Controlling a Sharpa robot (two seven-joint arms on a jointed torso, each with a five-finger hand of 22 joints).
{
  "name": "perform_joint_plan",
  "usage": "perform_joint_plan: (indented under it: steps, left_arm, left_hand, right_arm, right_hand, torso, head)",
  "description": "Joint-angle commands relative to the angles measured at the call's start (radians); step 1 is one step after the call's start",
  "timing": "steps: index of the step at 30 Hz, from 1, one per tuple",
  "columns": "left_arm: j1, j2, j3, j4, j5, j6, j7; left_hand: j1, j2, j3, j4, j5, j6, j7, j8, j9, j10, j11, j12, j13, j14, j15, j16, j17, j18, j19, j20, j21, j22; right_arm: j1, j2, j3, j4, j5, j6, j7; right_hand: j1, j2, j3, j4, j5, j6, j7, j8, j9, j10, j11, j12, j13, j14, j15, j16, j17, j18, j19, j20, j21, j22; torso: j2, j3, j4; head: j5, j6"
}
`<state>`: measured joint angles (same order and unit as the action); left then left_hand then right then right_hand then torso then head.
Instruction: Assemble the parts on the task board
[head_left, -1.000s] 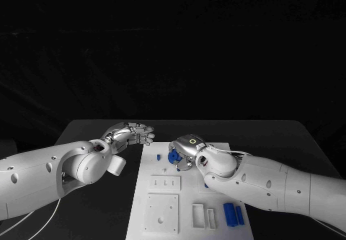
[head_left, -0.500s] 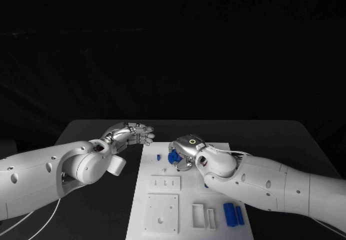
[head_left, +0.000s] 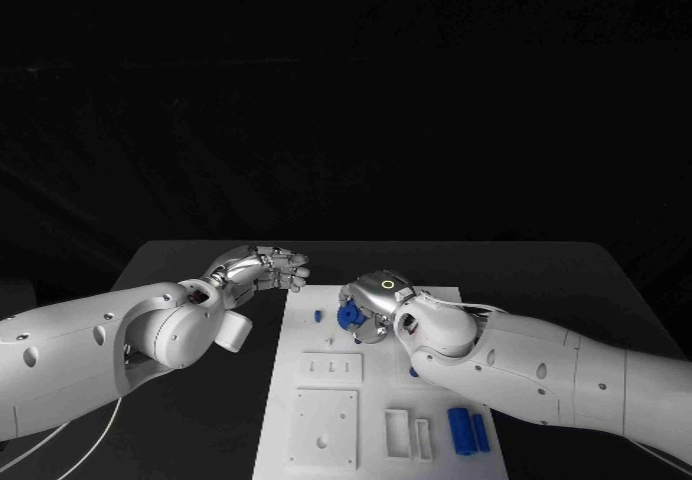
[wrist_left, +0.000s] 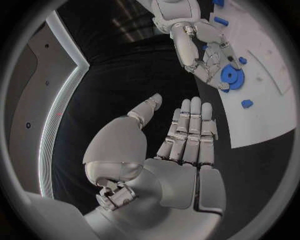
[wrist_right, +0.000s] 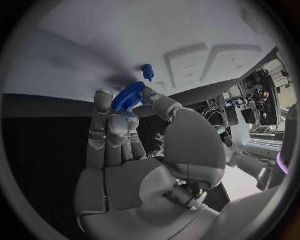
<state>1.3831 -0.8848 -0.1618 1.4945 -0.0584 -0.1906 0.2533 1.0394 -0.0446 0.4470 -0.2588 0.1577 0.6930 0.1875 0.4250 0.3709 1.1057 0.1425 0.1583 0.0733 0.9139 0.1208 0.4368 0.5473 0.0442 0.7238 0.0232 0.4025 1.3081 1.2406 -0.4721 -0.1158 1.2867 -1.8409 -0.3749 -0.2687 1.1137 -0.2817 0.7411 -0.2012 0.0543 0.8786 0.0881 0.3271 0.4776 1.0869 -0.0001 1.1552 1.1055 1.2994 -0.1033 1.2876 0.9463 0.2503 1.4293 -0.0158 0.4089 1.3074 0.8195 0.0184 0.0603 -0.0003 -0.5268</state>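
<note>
Black surface (head_left: 173, 262) carrying the white board (head_left: 378, 400), with blackness behind. Right robot hand (head_left: 378, 305) pinching a blue gear (wrist_right: 129, 96) between thumb and fingers, hovering just over the board's far end near a small blue peg (wrist_right: 147, 71). Probably carrying the gear to its seat; next calling for lining it up over its post and lowering squarely. Left robot hand (wrist_left: 181, 137) waiting beside the board's far left corner, holding nothing, fingers straight and together.
</note>
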Motion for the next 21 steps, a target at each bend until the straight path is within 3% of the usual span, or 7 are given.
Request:
perform_joint_plan:
  steps: [1, 9, 21]
  left_arm:
    - [0.001, 0.002, 0.001, 0.001, -0.004, 0.018, 0.007]
    - [0.001, 0.001, 0.001, 0.001, -0.004, 0.016, 0.006]
    - [0.001, 0.002, 0.001, 0.001, -0.004, 0.017, 0.004]
  left_hand:
    - [-0.011, -0.001, 0.001, -0.006, -0.001, -0.007, 0.022, -0.004, 0.0, 0.001, 0.002, -0.006, -0.001, 0.003, 0.001, -0.004, 0.001, 0.016, -0.006, -0.001, 0.003, 0.012]
    - [-0.012, -0.001, 0.001, -0.007, -0.001, -0.008, 0.022, -0.004, 0.0, 0.001, 0.002, -0.006, -0.001, 0.003, 0.001, -0.004, 0.002, 0.016, -0.006, -0.001, 0.003, 0.012]
    - [-0.012, -0.001, 0.002, -0.007, -0.001, -0.008, 0.023, -0.004, 0.0, 0.001, 0.002, -0.006, -0.001, 0.003, 0.001, -0.004, 0.002, 0.016, -0.006, -0.001, 0.003, 0.012]
  right_arm:
    - [-0.003, -0.004, -0.001, -0.001, -0.013, 0.006, -0.019]
    - [-0.003, -0.014, 0.004, 0.005, -0.012, 0.001, -0.021]
    - [-0.004, -0.015, 0.017, 0.004, -0.014, -0.013, -0.027]
  right_hand:
    - [0.007, -0.002, 0.002, 0.007, -0.006, 0.079, 0.025, 0.004, -0.001, -0.006, 0.001, 0.005, -0.001, 0.001, -0.004, -0.006, 0.002, 0.012, 0.036, -0.032, -0.006, 0.018]
    - [0.008, -0.001, 0.007, 0.013, -0.006, 0.079, 0.025, 0.004, 0.001, -0.006, 0.001, 0.005, -0.002, 0.001, -0.004, -0.007, 0.003, 0.012, 0.036, -0.032, -0.006, 0.017]
    - [0.01, -0.002, 0.014, 0.02, -0.006, 0.079, 0.025, 0.005, 0.003, -0.006, 0.001, 0.004, -0.002, 0.001, -0.005, -0.008, 0.003, 0.012, 0.036, -0.032, -0.007, 0.017]
  torso:
    - [0.0, 0.0, 0.0005]
    - [0.0, 0.0003, -0.0025]
    - [0.0, -0.0007, -0.0008]
  head:
    - [0.001, -0.001]
    - [0.0, 0.001]
    - [0.0, 0.0]
